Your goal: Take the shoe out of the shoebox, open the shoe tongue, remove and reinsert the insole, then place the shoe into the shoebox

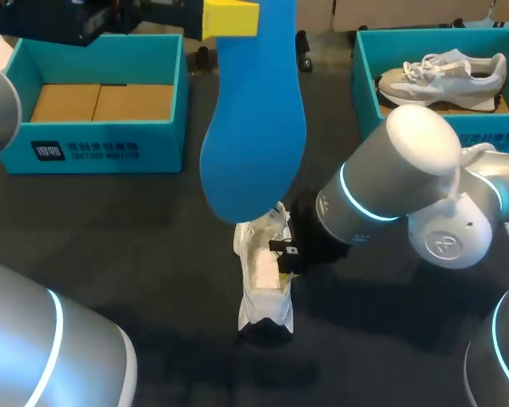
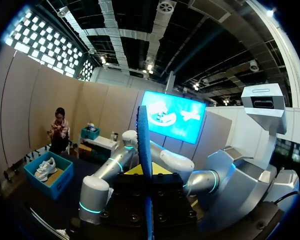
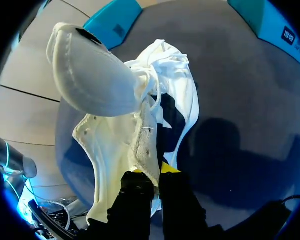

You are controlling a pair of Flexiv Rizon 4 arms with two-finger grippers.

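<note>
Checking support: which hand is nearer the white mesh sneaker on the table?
Right. The right hand grips the white mesh sneaker; the left hand holds a blue foam insole above it.

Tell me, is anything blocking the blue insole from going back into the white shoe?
Nothing visible does. The insole is held high, the shoe looks open and unblocked, and the right claw only pinches its edge.
</note>
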